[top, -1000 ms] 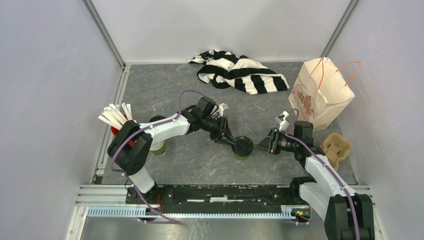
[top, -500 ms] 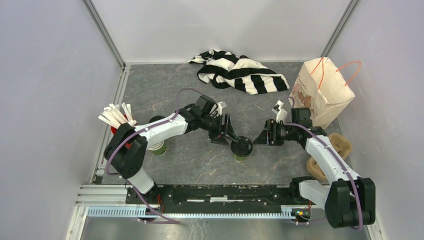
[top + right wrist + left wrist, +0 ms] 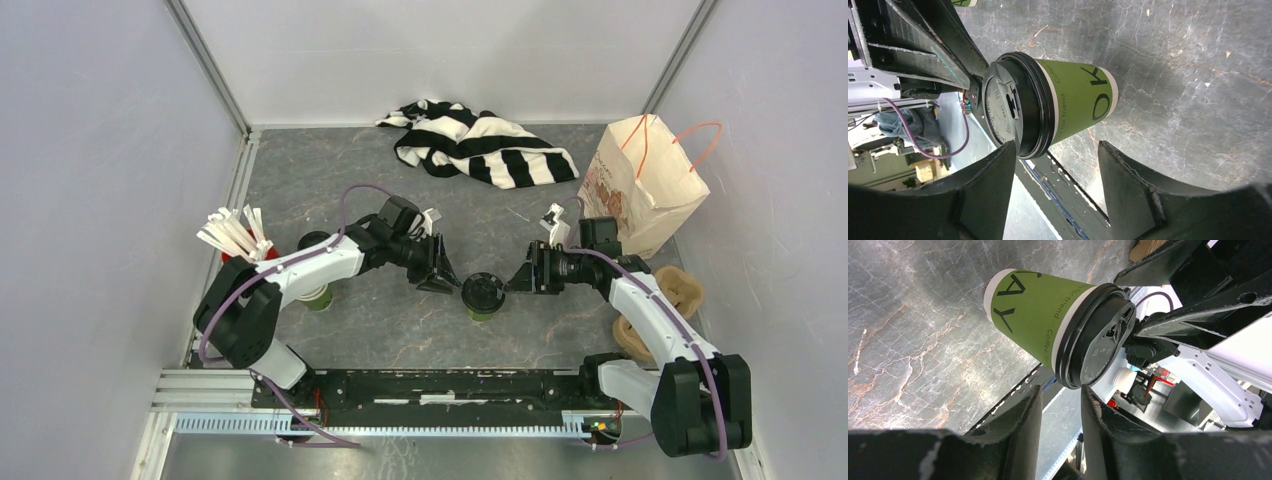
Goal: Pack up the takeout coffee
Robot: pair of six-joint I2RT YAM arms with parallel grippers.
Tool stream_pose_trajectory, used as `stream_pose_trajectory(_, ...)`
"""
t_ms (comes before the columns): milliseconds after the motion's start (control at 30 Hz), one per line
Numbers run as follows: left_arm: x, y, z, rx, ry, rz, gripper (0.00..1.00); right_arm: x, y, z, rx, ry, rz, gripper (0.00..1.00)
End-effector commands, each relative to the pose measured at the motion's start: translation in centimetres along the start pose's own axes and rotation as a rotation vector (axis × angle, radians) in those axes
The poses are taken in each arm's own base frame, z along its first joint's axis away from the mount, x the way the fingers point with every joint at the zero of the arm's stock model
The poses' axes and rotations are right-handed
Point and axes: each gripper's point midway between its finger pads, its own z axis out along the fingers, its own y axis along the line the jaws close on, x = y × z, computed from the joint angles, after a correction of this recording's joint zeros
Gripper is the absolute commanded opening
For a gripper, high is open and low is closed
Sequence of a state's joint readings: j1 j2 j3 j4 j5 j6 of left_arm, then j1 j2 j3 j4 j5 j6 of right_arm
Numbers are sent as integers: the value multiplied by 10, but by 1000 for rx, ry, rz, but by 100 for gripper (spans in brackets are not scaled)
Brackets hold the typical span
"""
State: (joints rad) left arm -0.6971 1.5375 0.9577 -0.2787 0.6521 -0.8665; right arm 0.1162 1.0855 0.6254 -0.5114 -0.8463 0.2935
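The takeout coffee (image 3: 483, 296), a green paper cup with a black lid, stands upright on the grey table between my two grippers. My left gripper (image 3: 446, 282) sits just left of it, open with a narrow gap and nothing between its fingers. In the left wrist view the cup (image 3: 1030, 312) lies just beyond the left gripper (image 3: 1060, 392). My right gripper (image 3: 516, 281) is just right of the cup and open wide. In the right wrist view the lid's rim (image 3: 1035, 142) sits by one fingertip (image 3: 1007, 150) of the right gripper (image 3: 1055, 150), with the cup's green side (image 3: 1075, 100) beyond.
A paper bag (image 3: 645, 185) with orange handles stands open at the back right. A brown cardboard cup carrier (image 3: 680, 290) lies beside the right arm. A striped cloth (image 3: 480, 145) lies at the back. A stack of green cups (image 3: 318, 296) and a red holder of white sticks (image 3: 238, 245) stand at the left.
The left gripper has drawn back a little from the cup both grippers flanked closely a second ago. The right jaws have widened. The left jaws widened, then narrowed. The cup has not moved.
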Motion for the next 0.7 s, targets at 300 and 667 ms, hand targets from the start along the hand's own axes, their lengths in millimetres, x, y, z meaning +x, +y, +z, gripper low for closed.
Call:
stream_pose_trajectory(300, 5, 2, 9, 26, 41, -32, 37, 5, -2, 7, -38, -32, 1, 51)
stream_pose_trajectory(667, 5, 8, 16, 0, 54, -30, 36, 6, -3, 12, -60, -37, 22, 50)
